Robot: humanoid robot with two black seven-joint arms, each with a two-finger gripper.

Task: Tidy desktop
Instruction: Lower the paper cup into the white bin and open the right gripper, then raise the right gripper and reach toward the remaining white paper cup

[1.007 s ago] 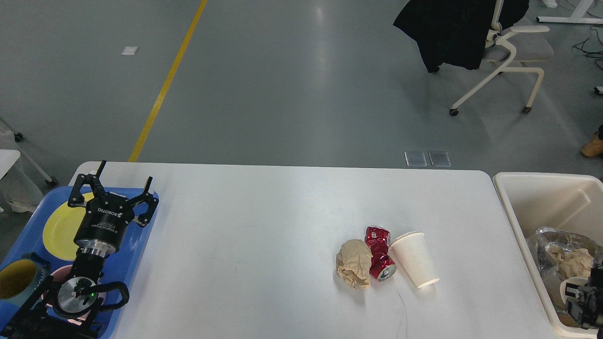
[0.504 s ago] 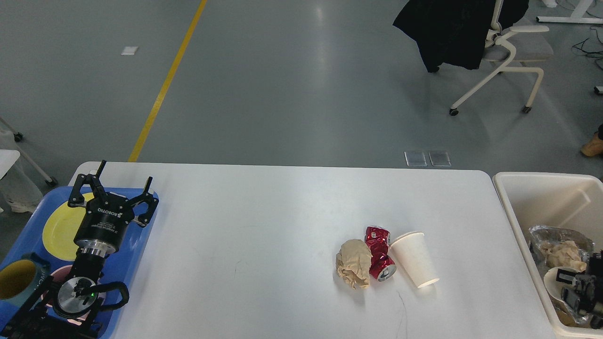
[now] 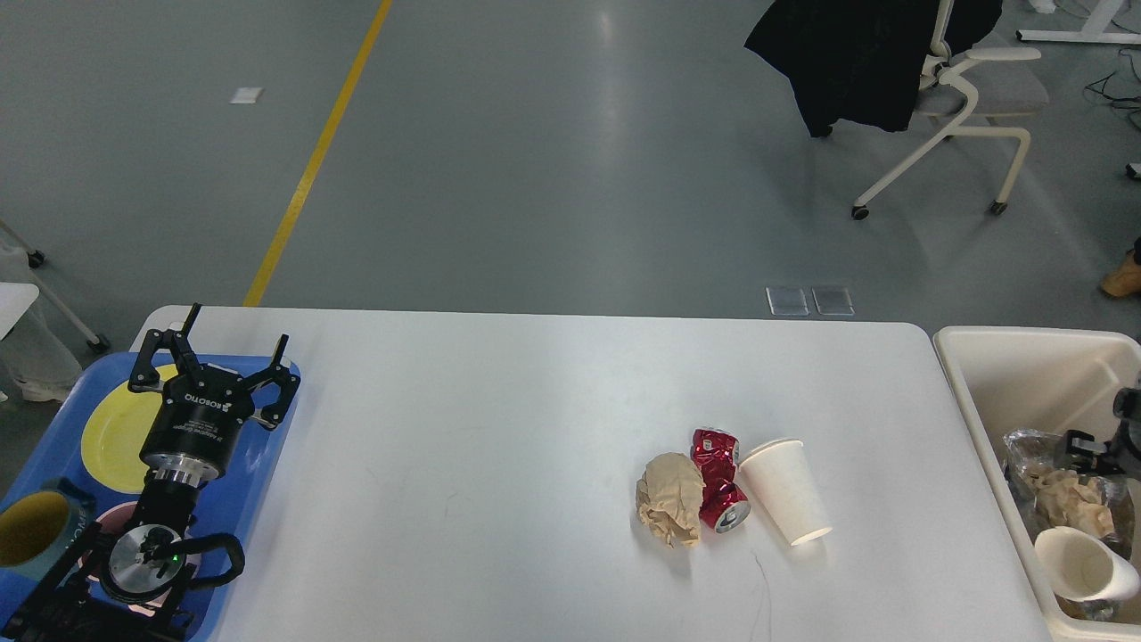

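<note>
The surface is a large white rounded-corner top filling the lower half of the frame, with grey floor beyond it.

Right of centre on the surface lies a tight cluster: a crumpled wad of brown paper, a crushed red can touching its right side, and a white paper cup lying on its side against the can.

At the lower left, a blue tray sits on the surface's left end. It holds a yellow plate, a mug with a yellow inside at the frame's left edge, and a pink dish mostly hidden by the arm. The left end effector hangs over the tray and plate, its two fingers spread apart and holding nothing.

At the lower right, a cream bin stands just beside the surface's right edge. Inside are a clear bag with crumpled brown paper and a white paper cup on its side. The right end effector shows only as a small dark shape at the frame's right edge above the bag; I cannot tell whether it is released or clenched.

In the upper right, a white chair with a black garment draped over it stands on the floor.
</note>
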